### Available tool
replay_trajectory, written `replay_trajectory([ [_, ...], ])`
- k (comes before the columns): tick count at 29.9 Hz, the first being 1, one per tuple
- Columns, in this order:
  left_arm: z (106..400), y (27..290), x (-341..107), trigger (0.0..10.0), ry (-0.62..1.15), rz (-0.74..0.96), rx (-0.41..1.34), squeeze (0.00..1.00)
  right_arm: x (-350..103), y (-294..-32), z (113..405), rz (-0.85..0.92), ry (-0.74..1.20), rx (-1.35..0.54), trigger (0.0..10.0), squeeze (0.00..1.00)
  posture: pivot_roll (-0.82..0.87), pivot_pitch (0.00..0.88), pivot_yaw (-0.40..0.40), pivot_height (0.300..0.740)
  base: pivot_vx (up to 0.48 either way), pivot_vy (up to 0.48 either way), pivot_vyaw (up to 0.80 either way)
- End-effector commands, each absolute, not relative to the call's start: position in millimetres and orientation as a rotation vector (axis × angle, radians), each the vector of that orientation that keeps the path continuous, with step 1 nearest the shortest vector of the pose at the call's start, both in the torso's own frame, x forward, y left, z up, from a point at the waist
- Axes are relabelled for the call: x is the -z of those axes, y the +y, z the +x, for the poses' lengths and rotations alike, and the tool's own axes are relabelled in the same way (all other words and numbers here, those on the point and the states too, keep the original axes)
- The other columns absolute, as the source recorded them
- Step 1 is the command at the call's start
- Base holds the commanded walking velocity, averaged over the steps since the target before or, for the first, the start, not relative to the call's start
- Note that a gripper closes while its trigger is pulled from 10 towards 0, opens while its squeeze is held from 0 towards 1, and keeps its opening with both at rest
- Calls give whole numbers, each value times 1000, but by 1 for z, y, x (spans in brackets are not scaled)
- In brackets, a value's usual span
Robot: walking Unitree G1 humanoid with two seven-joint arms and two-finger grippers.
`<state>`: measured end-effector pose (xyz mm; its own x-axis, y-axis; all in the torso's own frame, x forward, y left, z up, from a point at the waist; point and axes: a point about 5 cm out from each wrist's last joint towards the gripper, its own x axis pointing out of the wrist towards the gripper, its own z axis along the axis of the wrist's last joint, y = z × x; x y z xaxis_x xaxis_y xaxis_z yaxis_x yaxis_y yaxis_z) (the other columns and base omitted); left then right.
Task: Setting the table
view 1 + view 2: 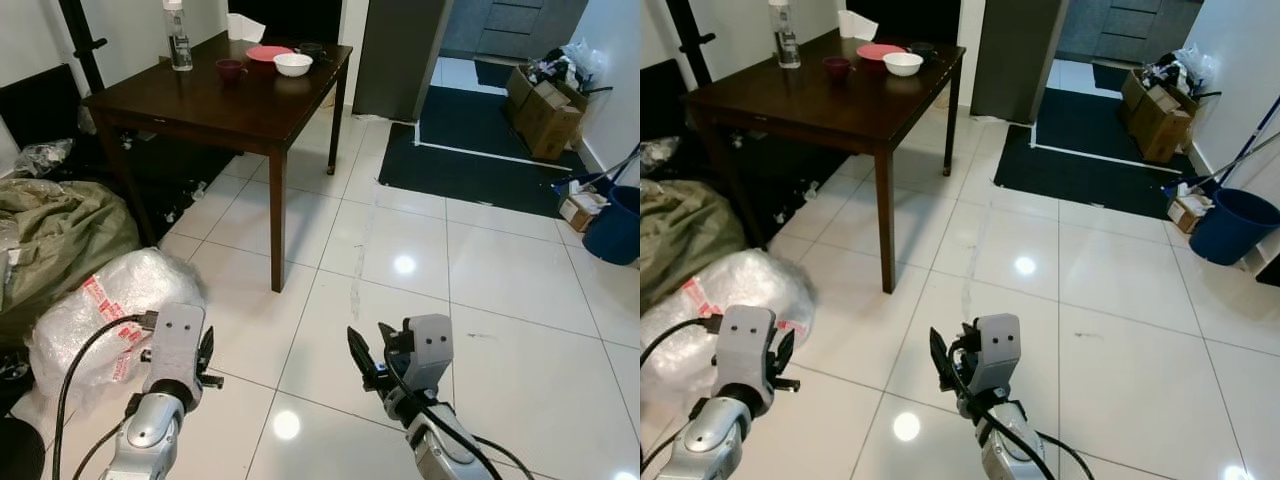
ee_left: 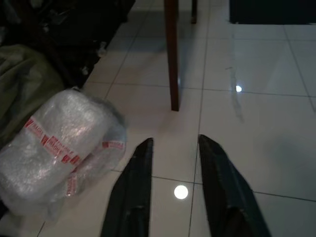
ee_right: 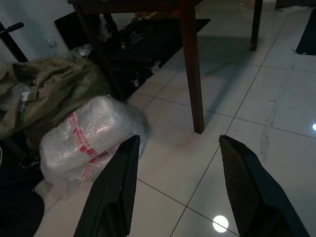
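Dishes sit at the far end of the dark tabletop (image 1: 230,105), well apart from the robot: a white bowl (image 1: 293,64), a pink plate (image 1: 268,53) and a small dark red cup (image 1: 230,69). They look hard, smooth and easy to break, so hold each by its rim, gently. A bottle (image 1: 178,38) stands near them.

The left gripper (image 2: 174,148) and right gripper (image 3: 178,143) hang low over the floor (image 1: 420,260). Both have their fingers spread apart and hold nothing.

The head views show the dishes. The wrist views show a table leg (image 2: 171,54), a bubble-wrapped bundle (image 2: 64,143) and, maybe, a green bag (image 3: 44,94).
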<state>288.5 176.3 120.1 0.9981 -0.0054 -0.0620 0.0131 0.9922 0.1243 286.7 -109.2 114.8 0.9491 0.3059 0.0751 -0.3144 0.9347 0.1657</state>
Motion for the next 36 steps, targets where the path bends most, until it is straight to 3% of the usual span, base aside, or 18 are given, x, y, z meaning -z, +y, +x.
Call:
replay_trajectory([
  [1,287,175,-116,10000,73,127,18,1000,-110,-113,286,173,-34,-298,10000,0,41,94,42,740,0,0,0],
  [10,292,177,-118,10000,78,139,-9,1000,-110,-113,285,171,-35,-302,10000,0,46,108,30,740,0,0,0],
  [11,292,179,-118,10000,85,154,-23,0,-111,-112,286,171,-38,-302,10000,0,50,110,30,740,0,0,0],
  [21,289,181,-120,10000,72,157,15,0,-111,-115,288,160,-46,-302,10000,0,63,104,46,740,0,0,0],
  [22,288,180,-120,5804,72,159,26,0,-110,-115,288,159,-44,-298,10000,0,60,106,46,740,0,0,0],
  [23,288,179,-120,3216,76,154,35,0,-110,-115,288,164,-43,-291,10000,0,60,108,45,740,0,0,0],
  [24,288,179,-120,3216,76,154,35,0,-110,-115,288,164,-43,-291,10000,0,60,108,45,740,0,0,0],
  [25,290,179,-120,10000,84,160,38,0,-112,-113,289,173,-48,-288,10000,0,71,106,49,740,0,0,0],
  [36,292,175,-116,10000,96,154,30,0,-111,-117,286,167,-52,-272,10000,0,45,111,49,740,0,0,0],
])
